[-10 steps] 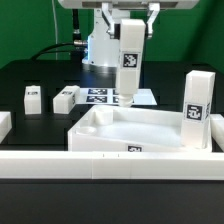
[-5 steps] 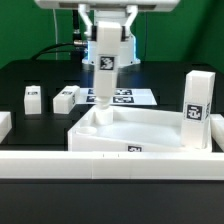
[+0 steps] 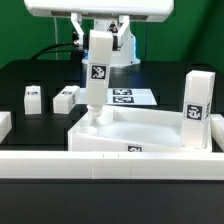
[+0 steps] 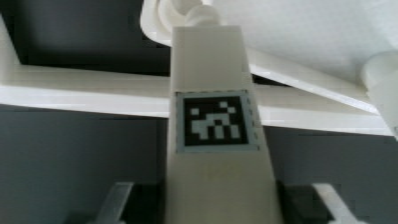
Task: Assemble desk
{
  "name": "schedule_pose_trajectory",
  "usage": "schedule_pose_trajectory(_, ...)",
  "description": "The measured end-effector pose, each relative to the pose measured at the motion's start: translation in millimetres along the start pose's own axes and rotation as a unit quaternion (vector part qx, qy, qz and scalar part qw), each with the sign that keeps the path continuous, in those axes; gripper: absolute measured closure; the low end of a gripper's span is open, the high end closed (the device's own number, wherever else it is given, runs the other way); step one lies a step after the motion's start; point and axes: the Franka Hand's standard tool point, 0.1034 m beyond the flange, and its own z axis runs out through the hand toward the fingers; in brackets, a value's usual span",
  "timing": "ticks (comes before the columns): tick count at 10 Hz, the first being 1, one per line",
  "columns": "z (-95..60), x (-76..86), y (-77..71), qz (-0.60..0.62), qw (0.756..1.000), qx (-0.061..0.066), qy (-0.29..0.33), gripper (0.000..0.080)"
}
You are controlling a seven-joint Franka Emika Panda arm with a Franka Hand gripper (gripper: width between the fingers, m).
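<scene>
One leg (image 3: 196, 100) is seated in the tabletop (image 3: 150, 130). A second leg (image 3: 96, 75) is pinched by the claw (image 3: 101, 33) at a near corner. Two loose legs (image 3: 66, 98) are left unfitted.

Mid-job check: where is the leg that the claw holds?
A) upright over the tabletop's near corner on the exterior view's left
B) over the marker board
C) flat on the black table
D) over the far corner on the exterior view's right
A: the claw grips the leg upright, its lower end just above the tabletop's near corner on the exterior view's left.
</scene>
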Motion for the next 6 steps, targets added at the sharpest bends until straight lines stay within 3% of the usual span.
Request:
schedule_pose_trajectory(3,18.6,-1.7,8.7,-0.007,1.000,-0.010,0.001,0.0509)
schedule_pose_trajectory(6,19.8,2.7,7.9,-0.003,1.000,-0.010,0.003,0.0509)
